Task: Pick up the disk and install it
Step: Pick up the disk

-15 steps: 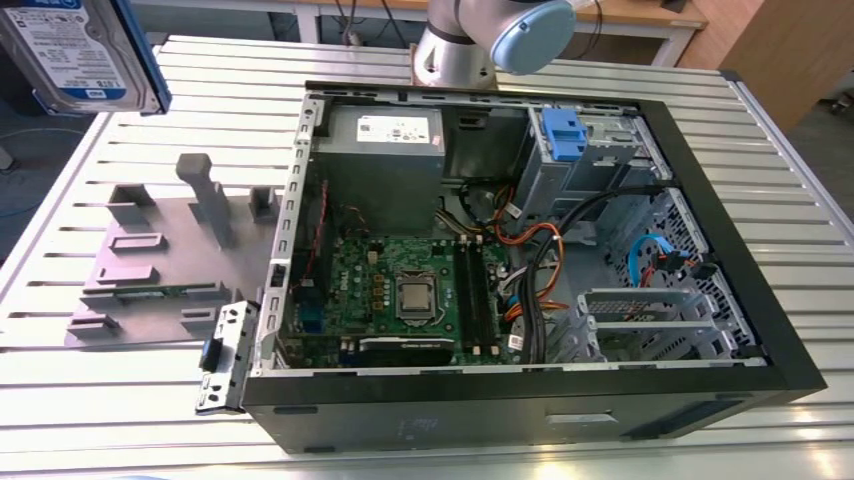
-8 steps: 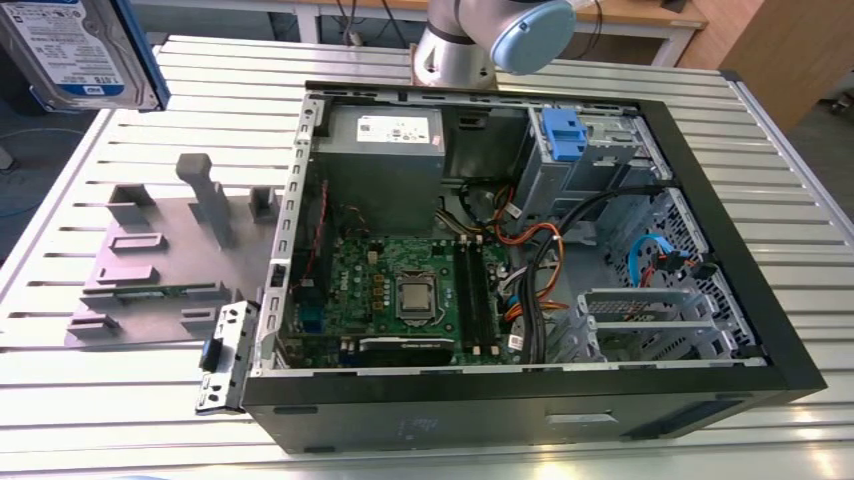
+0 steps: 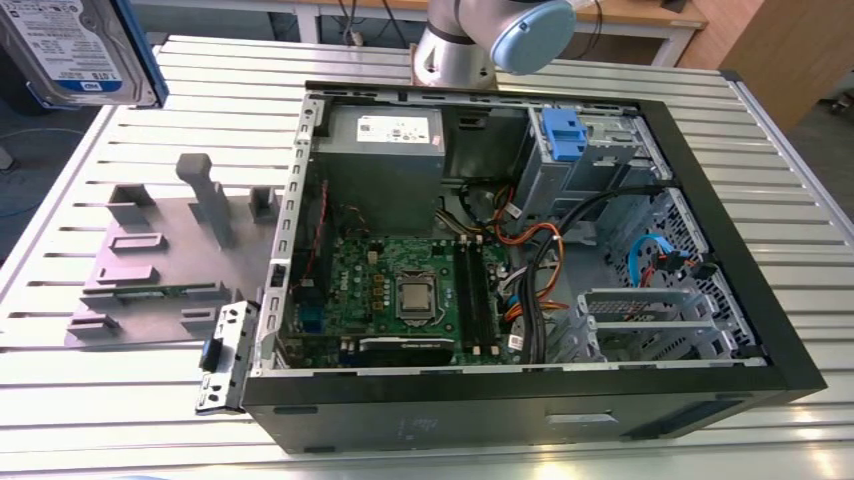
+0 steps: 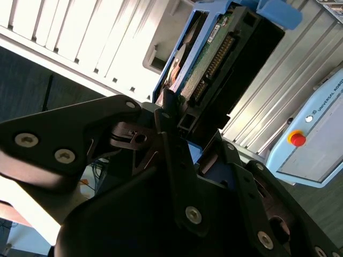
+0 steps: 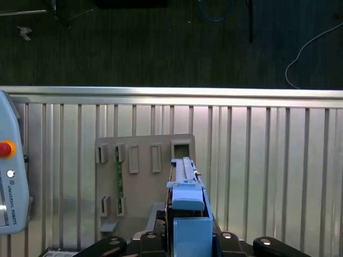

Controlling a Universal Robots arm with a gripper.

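Observation:
The disk [image 3: 74,45] hangs high at the exterior view's upper left, its white-and-blue label facing the camera and its blue carrier frame along one edge. In the second wrist view my gripper [image 4: 179,126] is shut on the disk [image 4: 214,53], whose connector end and circuit board face the camera. The first wrist view looks along the disk's blue carrier edge [image 5: 187,206], held between the black fingers [image 5: 150,238] above the grey holder plate [image 5: 139,182].
An open computer case [image 3: 747,300] lies on the slatted metal table [image 3: 134,400], with a motherboard [image 3: 414,290], cables and a drive bay holding a blue carrier [image 3: 561,135]. A grey holder plate [image 3: 160,250] sits beside the case. A teach pendant [image 5: 10,187] lies on the table.

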